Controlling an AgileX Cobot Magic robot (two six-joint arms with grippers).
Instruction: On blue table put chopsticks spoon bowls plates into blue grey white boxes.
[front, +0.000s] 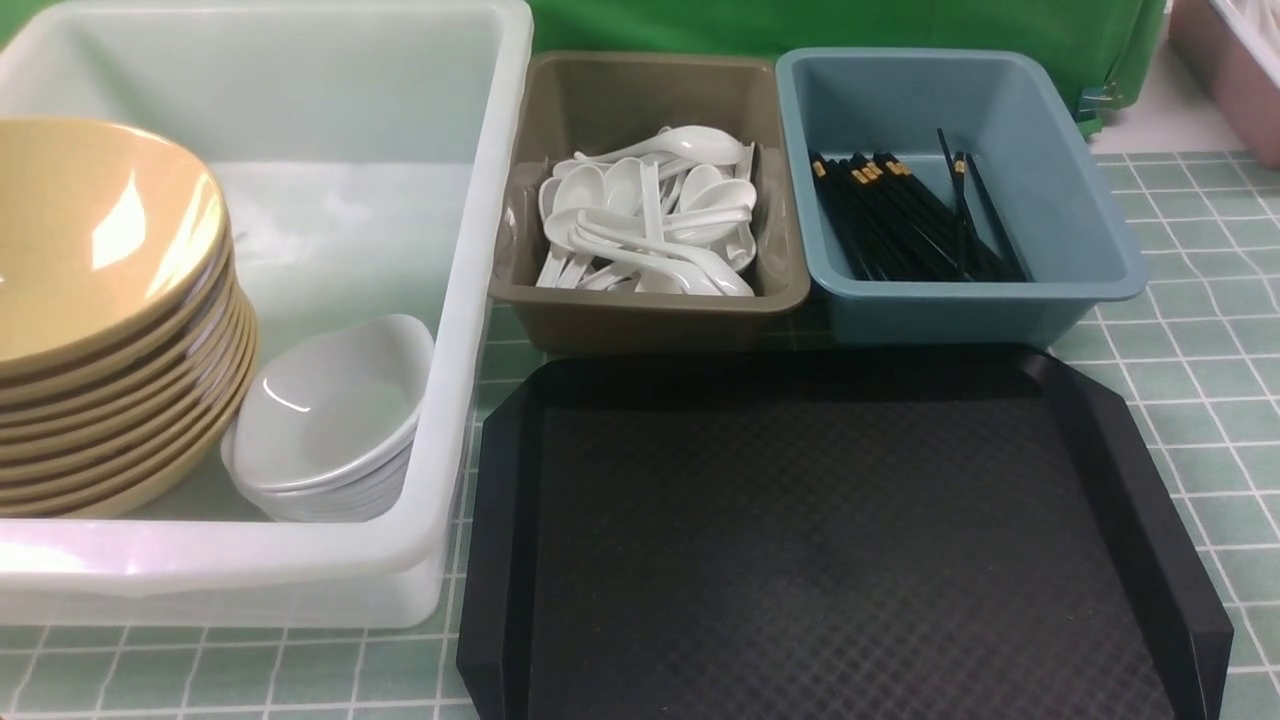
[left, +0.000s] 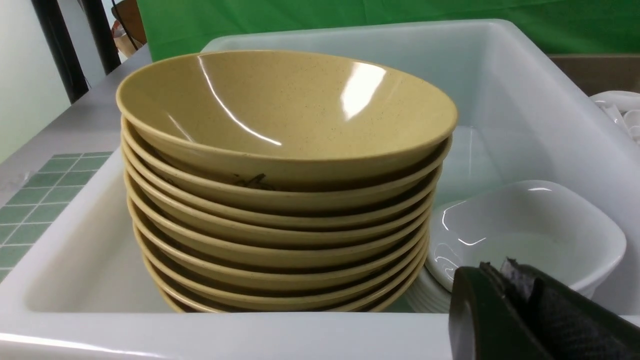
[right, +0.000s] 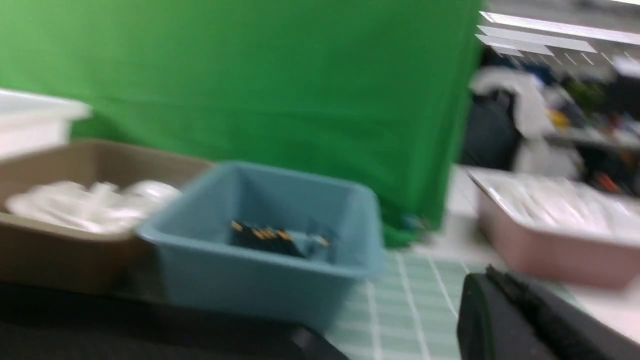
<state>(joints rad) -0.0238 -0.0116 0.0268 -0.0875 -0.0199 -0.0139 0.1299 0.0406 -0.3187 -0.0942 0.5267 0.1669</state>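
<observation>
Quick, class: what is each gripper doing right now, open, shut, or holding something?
Left gripper: shut, holding nothing.
Right gripper: holding something.

Four boxes (front: 640, 300); one tray (front: 840, 540); two stacks of bowls (left: 285, 150).

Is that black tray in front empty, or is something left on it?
Empty. The black tray shows only its bare textured surface in the front view; its near edge runs out of frame.
</observation>
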